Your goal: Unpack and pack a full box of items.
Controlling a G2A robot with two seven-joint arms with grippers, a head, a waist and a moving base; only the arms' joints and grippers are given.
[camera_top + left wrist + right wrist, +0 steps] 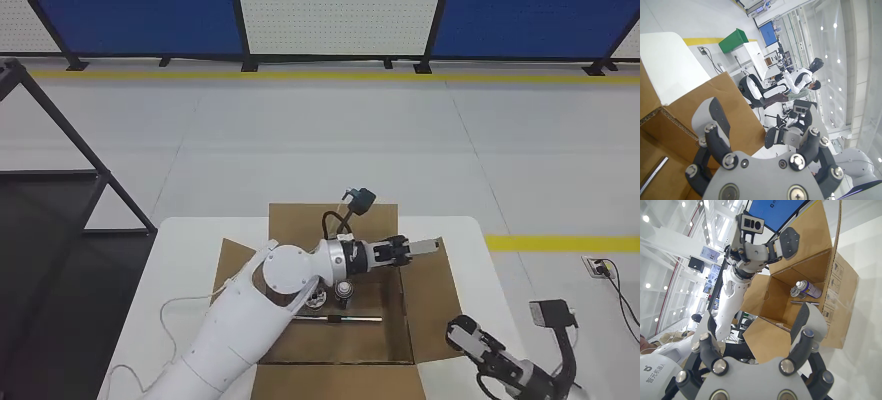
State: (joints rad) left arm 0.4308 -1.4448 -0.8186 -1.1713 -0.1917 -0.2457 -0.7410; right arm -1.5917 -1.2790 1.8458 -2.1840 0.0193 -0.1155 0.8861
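Unpacking is judged to be in hand. The left gripper (420,247) is hovering over the right edge of the open cardboard box (432,300), fingers apart and empty. The right gripper (463,333), likewise spread, is waiting beside the right flap. The next move calls for descending onto an item. The right wrist view is showing the spray can (811,289) and metal rod (804,302) on the box floor; the left wrist view is catching one rod end.

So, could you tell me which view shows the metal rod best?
The top view: the metal rod lies full length on the floor of the cardboard box. The left wrist view catches one end close up; in the right wrist view it is partly covered.
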